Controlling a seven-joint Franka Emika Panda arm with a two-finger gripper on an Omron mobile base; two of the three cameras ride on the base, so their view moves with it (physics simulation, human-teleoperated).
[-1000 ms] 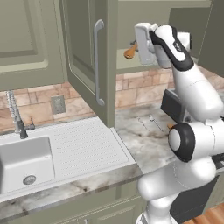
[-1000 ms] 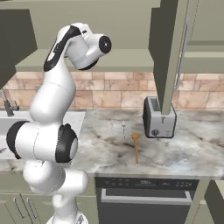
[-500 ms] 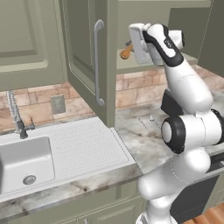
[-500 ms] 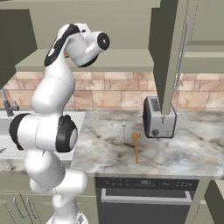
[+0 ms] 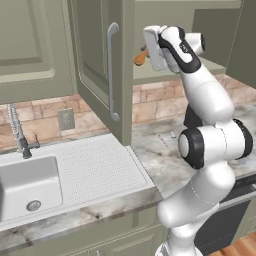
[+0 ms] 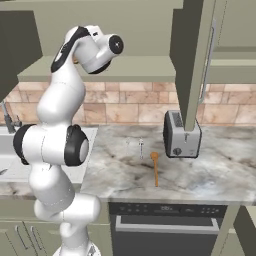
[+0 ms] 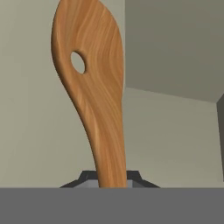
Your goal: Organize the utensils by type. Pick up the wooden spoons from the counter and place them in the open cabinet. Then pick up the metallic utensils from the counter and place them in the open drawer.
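My gripper (image 5: 149,52) is raised at the mouth of the open cabinet (image 5: 107,75), just above its shelf (image 5: 150,76), and is shut on a wooden spoon (image 5: 141,57). In the hand view this spoon (image 7: 94,87) rises from between the fingertips (image 7: 111,178), its bowl pierced by a small hole, with the cabinet's pale inner walls behind it. A second wooden spoon (image 6: 155,168) lies on the counter (image 6: 215,170) in front of the toaster. Two thin metallic utensils (image 6: 140,147) lie a little further back on the counter (image 5: 165,165). The open drawer is partly in view at the lower right edge of the right base view.
A silver toaster (image 6: 180,134) stands at the back of the counter under the cabinet door's edge (image 6: 192,60). A white sink with drainboard (image 5: 95,170) and a faucet (image 5: 19,134) lie to the left. An oven front (image 6: 165,225) sits below the counter.
The hand has carried the spoon leftward, closer to the cabinet opening, and the upper arm has swung round. The things on the counter have not moved.
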